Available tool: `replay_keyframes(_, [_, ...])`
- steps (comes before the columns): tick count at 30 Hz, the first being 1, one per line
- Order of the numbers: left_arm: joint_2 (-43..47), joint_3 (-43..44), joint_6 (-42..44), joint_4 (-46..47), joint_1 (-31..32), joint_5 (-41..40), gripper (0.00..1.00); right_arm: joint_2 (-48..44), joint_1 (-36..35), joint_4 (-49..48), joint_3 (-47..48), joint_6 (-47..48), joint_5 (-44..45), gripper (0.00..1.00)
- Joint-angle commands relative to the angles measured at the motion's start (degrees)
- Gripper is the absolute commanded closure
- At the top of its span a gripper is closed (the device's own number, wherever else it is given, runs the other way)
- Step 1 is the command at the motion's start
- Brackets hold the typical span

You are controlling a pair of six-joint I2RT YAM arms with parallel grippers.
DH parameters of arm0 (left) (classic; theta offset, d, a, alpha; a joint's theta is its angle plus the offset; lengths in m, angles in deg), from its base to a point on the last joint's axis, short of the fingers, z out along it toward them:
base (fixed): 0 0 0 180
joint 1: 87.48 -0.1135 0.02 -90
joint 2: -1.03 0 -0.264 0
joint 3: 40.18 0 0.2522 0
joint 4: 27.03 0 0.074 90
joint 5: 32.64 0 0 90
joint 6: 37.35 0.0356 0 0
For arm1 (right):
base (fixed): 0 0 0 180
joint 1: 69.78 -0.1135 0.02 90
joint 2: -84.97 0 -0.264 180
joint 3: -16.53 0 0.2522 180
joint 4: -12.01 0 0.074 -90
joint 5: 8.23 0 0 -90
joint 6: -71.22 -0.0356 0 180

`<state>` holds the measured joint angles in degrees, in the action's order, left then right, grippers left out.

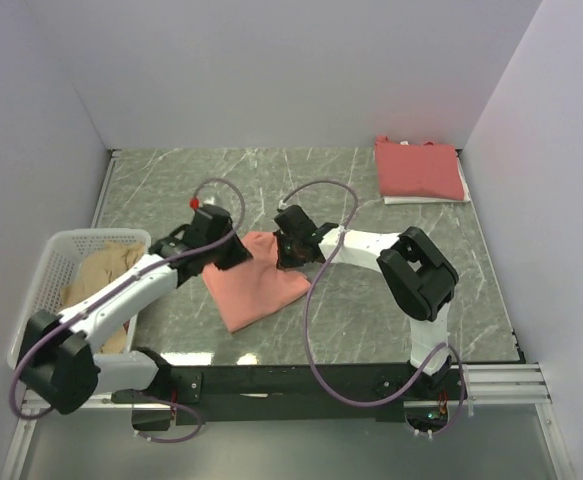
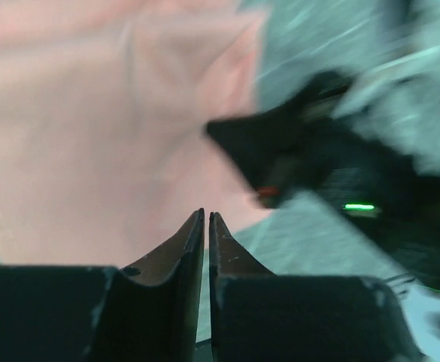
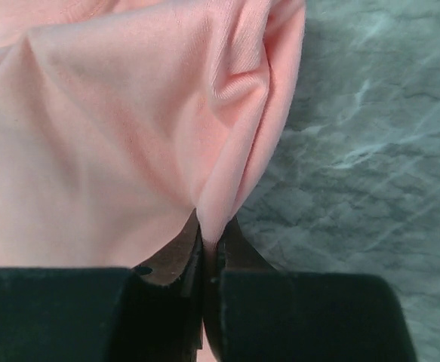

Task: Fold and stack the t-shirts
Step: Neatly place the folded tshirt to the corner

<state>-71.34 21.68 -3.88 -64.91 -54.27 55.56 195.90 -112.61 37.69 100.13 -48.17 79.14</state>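
The salmon shirt [image 1: 263, 284] lies partly folded in the middle of the table [image 1: 171, 180], a lopsided slab of cloth with its near corner pointing toward my bases. Its far edge is bunched near my right gripper.

My right gripper [image 3: 210, 228] sits at the shirt's far right edge. Its jaws are pressed together on a raised ridge of the salmon cloth. The ridge rises out of the jaw tips, and creases fan out from it across the fabric. Bare green marbled tabletop shows just to the right of that pinch.

My left gripper [image 2: 206, 216] is in the air well above the shirt, close beside the right one. Its jaws are almost together, with only a thin slit between them. Its wrist view is blurred, so I cannot tell whether any cloth is caught there. Beyond the tips that view shows salmon cloth, and to the right the dark blurred shape of my other gripper.

The coral shirt [image 1: 418, 168] lies folded flat in the far right corner of the table, well apart from both grippers. A white edge shows under its near side.

The tan shirt [image 1: 99, 272] is crumpled inside the basket [image 1: 43, 272], at the table's left edge beside my left arm.
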Motion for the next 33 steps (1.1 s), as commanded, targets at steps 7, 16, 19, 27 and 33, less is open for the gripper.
replay_keyframes(7, [8.3,8.24,9.68,-8.66,-4.3,-0.57,0.87,-1.77,5.29,13.65,10.38,10.12,20.73,1.0])
replay_keyframes(16, [9.1,6.22,14.96,-9.2,-4.73,-3.65,0.87,1.74,16.98,18.3,25.49,23.4,25.83,1.0])
replay_keyframes(19, [8.4,4.9,15.49,-7.27,-5.0,-2.33,0.87,5.25,19.53,20.67,32.6,27.79,29.61,1.0])
replay_keyframes(27, [4.18,4.99,17.77,-4.71,-5.97,-0.66,0.88,16.93,24.37,24.72,51.16,35.44,33.13,1.0])
replay_keyframes(33, [0.93,5.96,19.18,-4.09,-7.72,1.28,0.9,21.78,27.62,24.03,63.92,42.38,33.48,1.0])
